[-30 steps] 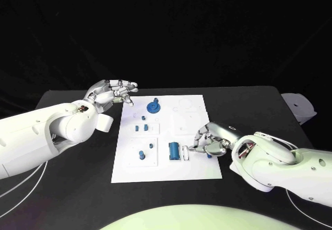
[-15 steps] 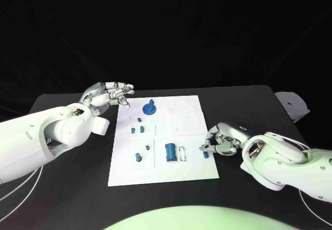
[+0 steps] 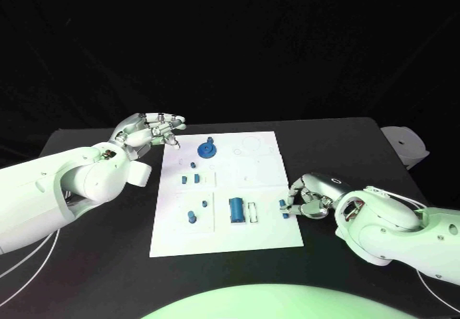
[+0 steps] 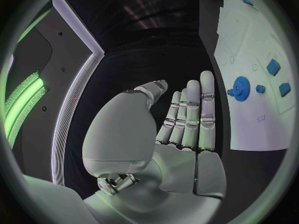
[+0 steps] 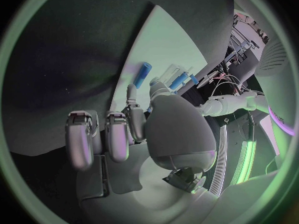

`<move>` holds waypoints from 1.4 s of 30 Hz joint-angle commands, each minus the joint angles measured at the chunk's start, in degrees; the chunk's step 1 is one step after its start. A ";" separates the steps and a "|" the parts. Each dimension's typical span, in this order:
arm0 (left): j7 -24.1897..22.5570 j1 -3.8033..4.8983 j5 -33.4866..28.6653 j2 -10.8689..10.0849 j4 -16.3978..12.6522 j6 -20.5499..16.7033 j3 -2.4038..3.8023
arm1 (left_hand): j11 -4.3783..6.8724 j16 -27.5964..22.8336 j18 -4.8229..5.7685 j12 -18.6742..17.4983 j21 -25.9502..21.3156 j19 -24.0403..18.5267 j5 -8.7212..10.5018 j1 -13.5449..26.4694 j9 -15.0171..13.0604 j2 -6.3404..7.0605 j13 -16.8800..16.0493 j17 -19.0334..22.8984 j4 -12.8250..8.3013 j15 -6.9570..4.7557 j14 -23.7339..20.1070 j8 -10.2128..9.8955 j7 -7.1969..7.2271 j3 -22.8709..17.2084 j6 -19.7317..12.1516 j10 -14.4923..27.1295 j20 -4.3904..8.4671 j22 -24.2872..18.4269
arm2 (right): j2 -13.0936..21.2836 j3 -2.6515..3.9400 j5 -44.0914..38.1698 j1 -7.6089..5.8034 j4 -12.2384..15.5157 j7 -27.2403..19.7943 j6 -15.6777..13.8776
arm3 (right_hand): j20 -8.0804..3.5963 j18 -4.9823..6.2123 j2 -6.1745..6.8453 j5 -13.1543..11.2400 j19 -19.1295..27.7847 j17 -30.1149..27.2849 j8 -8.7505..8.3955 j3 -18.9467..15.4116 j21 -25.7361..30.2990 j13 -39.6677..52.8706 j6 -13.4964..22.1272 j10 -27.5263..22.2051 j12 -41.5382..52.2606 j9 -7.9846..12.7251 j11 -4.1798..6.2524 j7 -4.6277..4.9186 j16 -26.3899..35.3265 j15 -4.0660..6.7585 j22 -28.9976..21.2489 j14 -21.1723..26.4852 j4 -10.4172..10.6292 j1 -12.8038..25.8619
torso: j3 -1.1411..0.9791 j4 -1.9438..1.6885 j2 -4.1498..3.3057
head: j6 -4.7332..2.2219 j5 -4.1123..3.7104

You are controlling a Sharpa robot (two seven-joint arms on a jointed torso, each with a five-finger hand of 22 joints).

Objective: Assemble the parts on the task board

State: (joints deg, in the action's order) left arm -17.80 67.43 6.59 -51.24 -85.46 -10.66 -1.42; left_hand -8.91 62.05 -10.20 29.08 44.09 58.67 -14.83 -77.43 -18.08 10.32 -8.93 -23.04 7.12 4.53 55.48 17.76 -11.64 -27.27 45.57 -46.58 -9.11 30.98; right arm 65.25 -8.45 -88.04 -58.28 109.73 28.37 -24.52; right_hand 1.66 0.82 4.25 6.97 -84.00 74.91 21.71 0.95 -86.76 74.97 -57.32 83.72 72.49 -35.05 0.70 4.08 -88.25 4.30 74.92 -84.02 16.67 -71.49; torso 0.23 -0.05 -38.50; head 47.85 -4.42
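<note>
The white task board [image 3: 268,239] lies in the middle of the black table. On it are a blue gear [image 3: 207,149], a blue cylinder [image 3: 236,209] next to a white holder [image 3: 253,212], and several small blue pieces [image 3: 195,177]. My right hand [image 3: 307,198] is at the board's right edge and reaches for a small blue peg [image 3: 284,204]; the right wrist view shows that peg [image 5: 143,74] just past the hand [image 5: 124,134]. My left hand [image 3: 149,129] hovers off the board's far left corner, holding nothing. From the left wrist, the left hand [image 4: 184,129] has the gear [image 4: 240,88] beyond it.
A white object [image 3: 403,143] stands at the table's right edge. Bare black table [image 3: 96,266] lies on both sides of the board. The left wrist view shows the board [image 4: 249,45] with small blue pieces [image 4: 273,66] on it.
My right hand has drawn back from beside the white holder to the board's right edge, by the small blue peg. The left hand has stayed put.
</note>
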 commanded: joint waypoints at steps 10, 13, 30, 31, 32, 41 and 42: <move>-0.37 0.02 -0.10 -0.02 -0.17 1.14 0.03 | 0.00 0.37 -0.33 0.30 -0.29 -0.11 -0.24 0.31 -0.07 -0.08 -0.04 0.06 0.44 -0.03 -0.49 0.27 -0.94 -0.06 -0.47 0.20 -0.23 -0.05 | -2.68 -0.03 -3.53 1.29 -2.08 1.54 2.29 | 0.38 -0.15 -0.23 -0.04 -5.07 9.31 -0.30 -0.02 0.17 3.88 -0.01 -0.03 -0.15 0.08 -0.29 -0.12 0.33 -0.22 14.18 -4.83 -0.29 -0.56 | -0.06 0.04 -0.06 | 0.21 0.29; -0.34 0.02 -0.10 -0.06 -0.18 1.17 0.03 | 0.00 0.37 -0.33 0.30 -0.29 -0.11 -0.24 0.31 -0.07 -0.08 -0.04 0.06 0.44 -0.03 -0.49 0.27 -0.94 -0.06 -0.47 0.20 -0.23 -0.05 | -3.23 -0.03 -3.56 1.52 -2.47 1.48 2.56 | 0.38 -0.16 -0.77 0.51 -5.08 9.31 -0.61 0.75 0.13 3.90 -0.11 -0.01 -0.17 0.20 -0.20 -0.21 0.35 -0.15 14.20 -4.83 -0.73 -2.56 | -0.03 0.05 -0.05 | 0.26 0.34; -0.17 0.03 -0.10 -0.29 -0.29 1.26 0.03 | 0.00 0.43 -0.33 0.40 -0.30 -0.10 -0.25 0.33 -0.07 -0.11 -0.04 0.07 0.51 -0.02 -0.50 0.33 -0.94 -0.06 -0.49 0.24 -0.23 -0.06 | -4.39 -0.05 -7.59 2.05 -3.43 2.02 7.62 | 0.06 -0.17 3.35 2.23 -5.09 9.91 -1.93 23.25 0.08 3.97 -1.81 -0.19 -0.71 0.22 0.07 -0.41 0.24 0.12 14.23 -4.93 -8.51 -11.26 | 0.08 0.08 0.05 | 0.51 0.51; -0.15 0.03 -0.10 -0.30 -0.31 1.28 0.03 | 0.00 0.43 -0.33 0.40 -0.30 -0.10 -0.25 0.33 -0.07 -0.11 -0.04 0.07 0.51 -0.02 -0.50 0.33 -0.94 -0.06 -0.49 0.24 -0.23 -0.06 | -4.39 -0.05 -7.73 2.06 -3.39 2.06 7.72 | 0.07 -0.17 3.48 2.31 -5.08 9.93 -1.91 23.67 0.10 3.96 -1.79 -0.18 -0.74 0.16 0.08 -0.42 0.23 0.12 14.22 -4.93 -8.64 -11.00 | 0.07 0.08 0.02 | 0.52 0.52; -0.14 0.03 -0.09 -0.31 -0.31 1.30 0.03 | 0.00 0.43 -0.33 0.40 -0.30 -0.10 -0.25 0.33 -0.07 -0.11 -0.04 0.07 0.51 -0.02 -0.50 0.33 -0.94 -0.06 -0.49 0.24 -0.23 -0.06 | -4.39 -0.05 -7.83 2.06 -3.34 2.10 7.70 | 0.08 -0.16 4.04 2.83 -5.08 9.92 -1.77 25.51 0.13 3.95 -1.74 -0.15 -0.80 -0.17 0.13 -0.48 0.25 0.12 14.21 -4.93 -9.22 -9.64 | 0.06 0.08 0.03 | 0.51 0.52; -0.02 0.03 -0.07 -0.33 -0.32 1.41 0.03 | 0.00 0.43 -0.33 0.40 -0.30 -0.10 -0.25 0.33 -0.07 -0.11 -0.04 0.07 0.51 -0.02 -0.50 0.33 -0.94 -0.06 -0.49 0.24 -0.23 -0.06 | -3.99 0.08 -5.22 1.63 -0.88 2.35 2.76 | 0.00 -0.25 4.87 7.78 -5.21 10.09 -0.96 30.16 -0.32 3.91 -0.77 0.14 -0.92 -1.85 0.22 -0.58 0.21 0.22 14.33 -4.97 -9.72 -3.52 | 0.05 0.03 0.07 | 0.33 0.60; -0.02 0.03 -0.06 -0.32 -0.32 1.41 0.03 | 0.00 0.43 -0.33 0.40 -0.30 -0.10 -0.25 0.33 -0.07 -0.11 -0.04 0.07 0.51 -0.02 -0.50 0.33 -0.94 -0.06 -0.49 0.24 -0.23 -0.06 | -3.99 0.10 -5.02 1.47 -0.58 2.37 2.15 | 0.00 -0.28 4.88 7.86 -5.25 10.22 -0.92 30.30 -0.47 3.99 -0.76 0.19 -0.81 -1.91 0.23 -0.60 0.16 0.23 14.37 -5.00 -9.73 -3.30 | 0.04 0.02 0.04 | 0.32 0.58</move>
State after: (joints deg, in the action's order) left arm -17.63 67.43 6.59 -51.63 -85.60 -10.27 -1.43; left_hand -8.91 62.28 -10.20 29.29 44.09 58.67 -14.83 -77.43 -18.06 10.32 -8.93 -23.05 7.28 4.53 55.48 17.75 -11.64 -27.44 45.57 -46.59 -9.11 30.99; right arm 61.29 -8.18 -94.45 -56.92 108.75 29.32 -22.56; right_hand 1.66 0.82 9.20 14.59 -84.01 74.94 20.55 24.13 -86.88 74.96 -58.45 83.94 71.53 -36.56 1.36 3.56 -88.25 4.30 74.95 -84.03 13.59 -75.38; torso 0.26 0.01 -38.44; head 48.21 -3.82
